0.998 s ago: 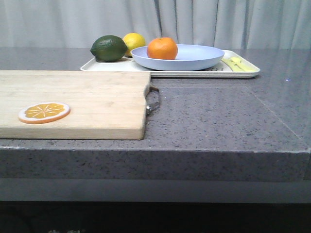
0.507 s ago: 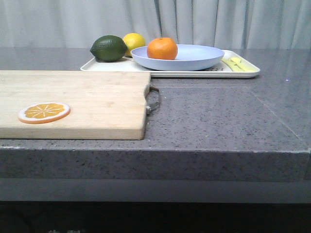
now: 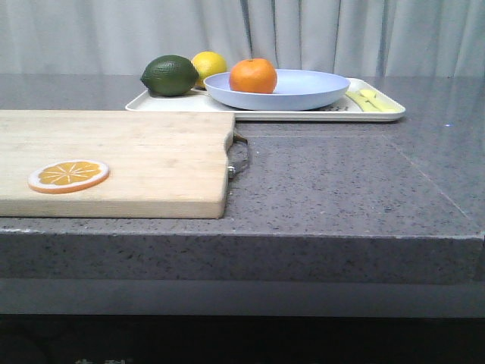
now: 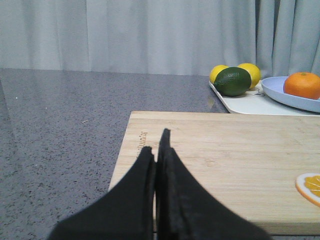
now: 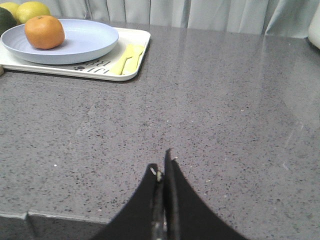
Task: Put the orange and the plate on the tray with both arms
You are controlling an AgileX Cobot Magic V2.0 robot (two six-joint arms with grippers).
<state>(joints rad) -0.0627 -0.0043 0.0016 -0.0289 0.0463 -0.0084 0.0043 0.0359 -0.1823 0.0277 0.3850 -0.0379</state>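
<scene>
Orange (image 3: 253,76) sits in plate (image 3: 277,89), toward its left side; plate rests on tray (image 3: 377,114) at far side of tabletop (image 3: 341,182), so placement looks complete. Left pincer (image 4: 157,152) closed on nothing, above cutting board (image 4: 225,150); right pincer (image 5: 164,175) closed, empty, over bare tabletop, well apart from tray. Risks, judged: orange is round and off-centre, any knock to the tray could roll it out; plate rim appears to stay within tray's near edge. Neither arm shows in front view; tray lettering mostly covered by plate; how plate seats on tray unclear
</scene>
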